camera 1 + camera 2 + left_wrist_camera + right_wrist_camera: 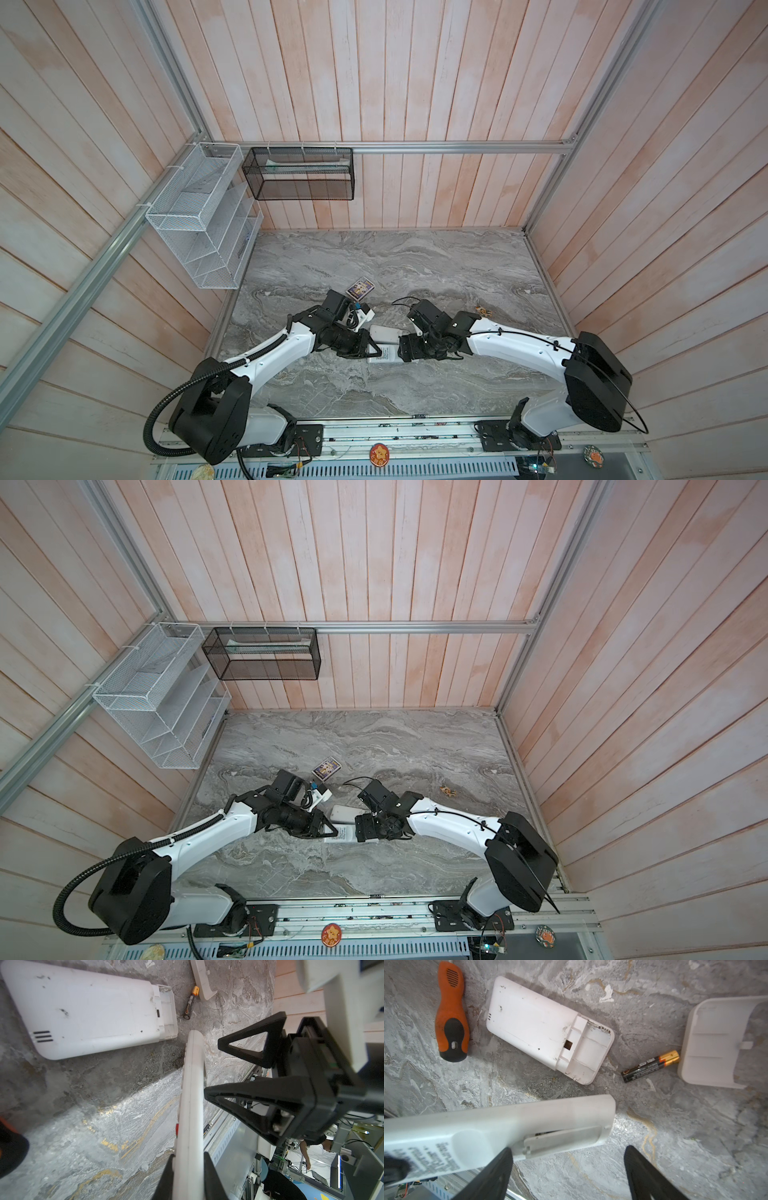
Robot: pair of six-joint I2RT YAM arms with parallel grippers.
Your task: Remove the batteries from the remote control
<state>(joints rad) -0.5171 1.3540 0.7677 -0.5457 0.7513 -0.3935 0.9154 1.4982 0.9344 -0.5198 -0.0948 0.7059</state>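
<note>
Altogether there's one flat remote (533, 1028), one held remote (488, 1124) — one battery (650, 1066).

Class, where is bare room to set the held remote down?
Free: far marble beyond the card box; near strip before the front rail. Crowded: centre, around the open remote, battery, cover and screwdriver.
</note>
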